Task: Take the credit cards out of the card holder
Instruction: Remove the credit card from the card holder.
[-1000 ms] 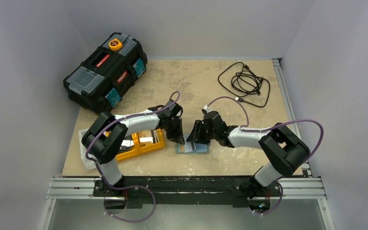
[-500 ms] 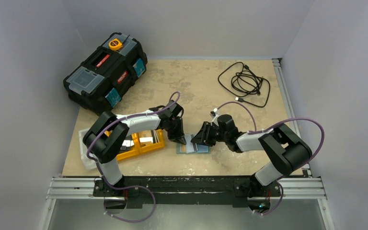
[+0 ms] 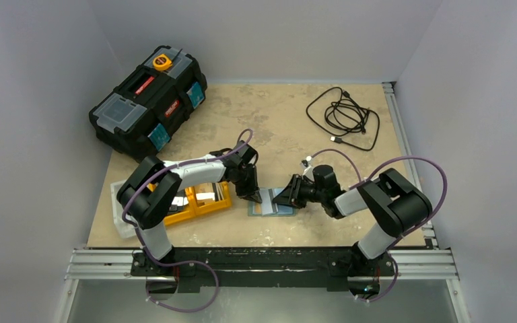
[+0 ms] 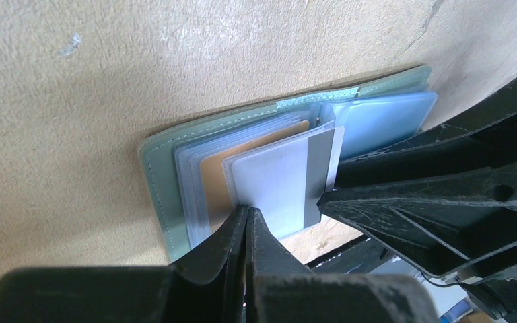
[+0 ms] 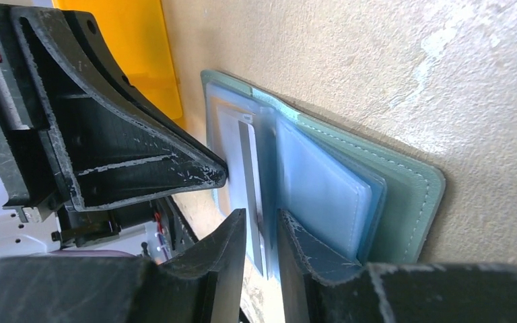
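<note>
The card holder (image 4: 156, 176) lies open on the table, grey-green cover down, pale blue sleeves up (image 3: 273, 208). A whitish credit card (image 4: 276, 178) with a dark stripe sticks out of a sleeve, and a tan card (image 4: 214, 180) sits behind it. My left gripper (image 4: 247, 210) is shut, its tips resting on the white card's near edge (image 3: 254, 197). My right gripper (image 5: 261, 214) is low at the wallet's right side (image 3: 285, 200). Its jaws stand a narrow gap apart, astride the striped card's edge (image 5: 249, 161), with space still showing beside the card.
An orange two-compartment tray (image 3: 187, 208) holding cards sits left of the wallet, close to the left arm. A black toolbox (image 3: 148, 101) stands at the back left. A coiled black cable (image 3: 343, 116) lies at the back right.
The right gripper has stayed low and shifted a little at the wallet, its jaws narrowing around the card's edge. The left gripper has stayed shut at the card.
</note>
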You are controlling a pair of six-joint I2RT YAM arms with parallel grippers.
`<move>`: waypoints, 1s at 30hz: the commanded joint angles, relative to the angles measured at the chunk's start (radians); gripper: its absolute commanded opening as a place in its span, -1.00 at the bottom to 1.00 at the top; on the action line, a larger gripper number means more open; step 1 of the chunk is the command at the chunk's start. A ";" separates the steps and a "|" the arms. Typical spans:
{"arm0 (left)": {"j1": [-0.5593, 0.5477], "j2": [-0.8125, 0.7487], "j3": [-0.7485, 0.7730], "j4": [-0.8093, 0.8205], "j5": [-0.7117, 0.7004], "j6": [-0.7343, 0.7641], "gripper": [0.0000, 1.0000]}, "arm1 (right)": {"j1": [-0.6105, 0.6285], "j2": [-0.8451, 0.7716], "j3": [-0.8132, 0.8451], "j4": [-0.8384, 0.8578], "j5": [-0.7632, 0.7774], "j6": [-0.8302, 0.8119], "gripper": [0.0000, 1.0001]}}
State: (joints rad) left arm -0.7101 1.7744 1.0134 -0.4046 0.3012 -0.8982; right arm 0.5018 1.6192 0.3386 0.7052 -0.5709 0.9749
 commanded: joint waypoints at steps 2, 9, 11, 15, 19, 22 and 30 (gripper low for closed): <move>-0.009 0.058 -0.016 -0.039 -0.086 0.018 -1.00 | -0.010 0.044 -0.019 0.110 -0.036 0.030 -0.59; -0.009 0.063 -0.015 -0.047 -0.092 0.018 -1.00 | -0.031 0.040 -0.032 0.116 -0.036 0.037 -0.83; -0.007 0.063 -0.015 -0.052 -0.098 0.018 -1.00 | -0.035 0.035 -0.032 0.109 -0.035 0.032 -0.90; 0.000 0.063 -0.017 -0.058 -0.105 0.021 -1.00 | -0.042 0.033 -0.037 0.105 -0.037 0.028 -1.00; 0.004 0.062 -0.021 -0.063 -0.110 0.024 -1.00 | -0.049 0.029 -0.043 0.100 -0.033 0.024 -1.00; 0.007 0.060 -0.021 -0.064 -0.113 0.025 -1.00 | -0.054 0.017 -0.047 0.086 -0.026 0.018 -1.00; 0.011 0.057 -0.024 -0.069 -0.117 0.030 -1.00 | -0.065 -0.038 -0.048 0.009 0.015 -0.019 -1.00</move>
State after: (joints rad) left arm -0.7078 1.7824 1.0191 -0.4015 0.3065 -0.8986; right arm 0.4461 1.6249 0.2981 0.7547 -0.5926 0.9993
